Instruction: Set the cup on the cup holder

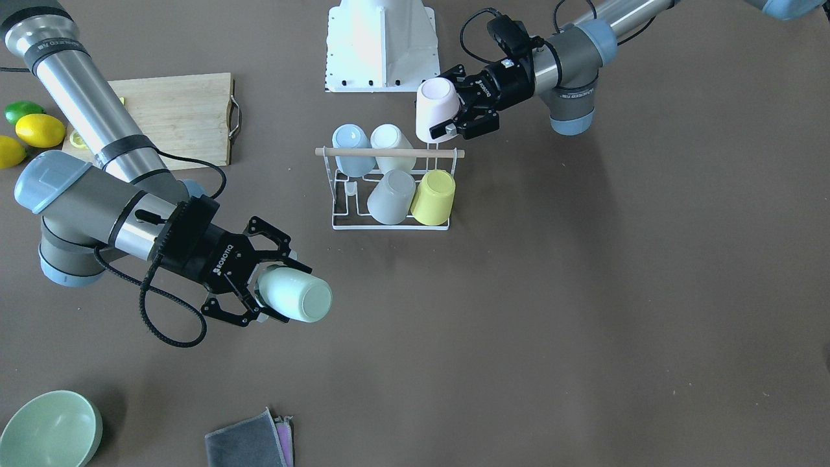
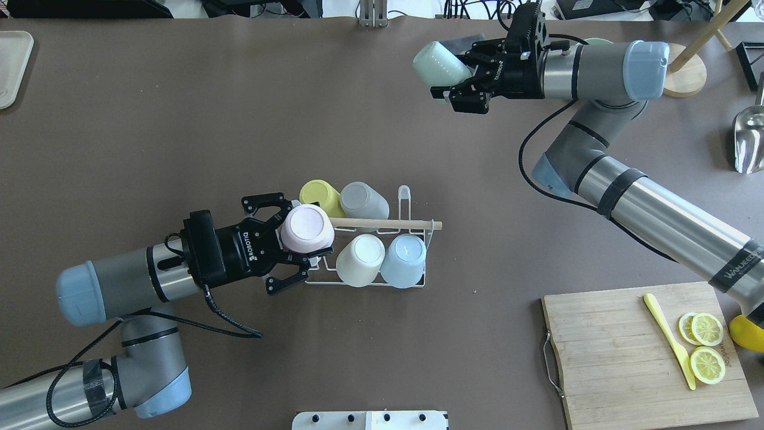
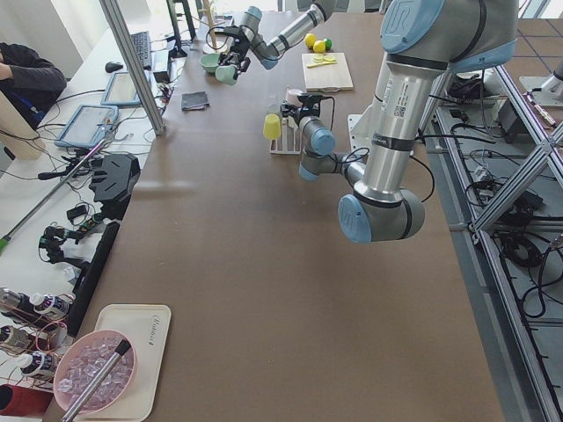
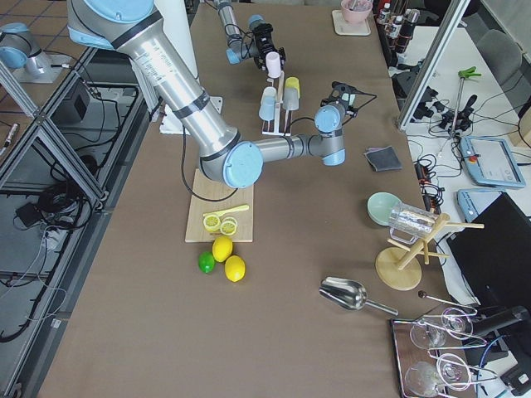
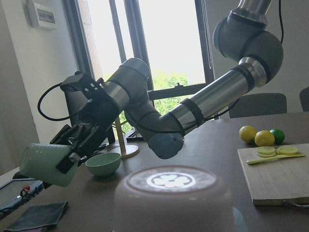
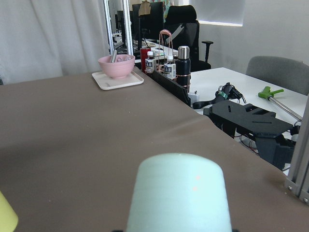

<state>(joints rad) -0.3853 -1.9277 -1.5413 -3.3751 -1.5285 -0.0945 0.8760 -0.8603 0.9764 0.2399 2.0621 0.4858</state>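
Note:
The cup holder (image 2: 412, 200) is a white wire rack with a wooden rod (image 2: 388, 224) across its top. It stands mid-table and holds a yellow (image 2: 319, 194), a grey (image 2: 363, 200), a cream (image 2: 360, 258) and a light blue cup (image 2: 403, 260), all upside down. My left gripper (image 2: 298, 236) is shut on a pink cup (image 2: 306, 229), bottom up, at the rack's end beside the cream cup. I cannot tell whether it rests on a prong. My right gripper (image 2: 456, 74) is shut on a mint cup (image 2: 439, 64) and holds it tilted, far from the rack, above the table.
A wooden cutting board (image 2: 615, 358) carries lemon slices (image 2: 706, 346) and a yellow knife (image 2: 668, 340). Whole lemons (image 1: 39, 130), a green bowl (image 1: 48, 428) and a grey cloth (image 1: 249, 441) lie near the table's edges. The robot's white base plate (image 1: 379, 45) is behind the rack.

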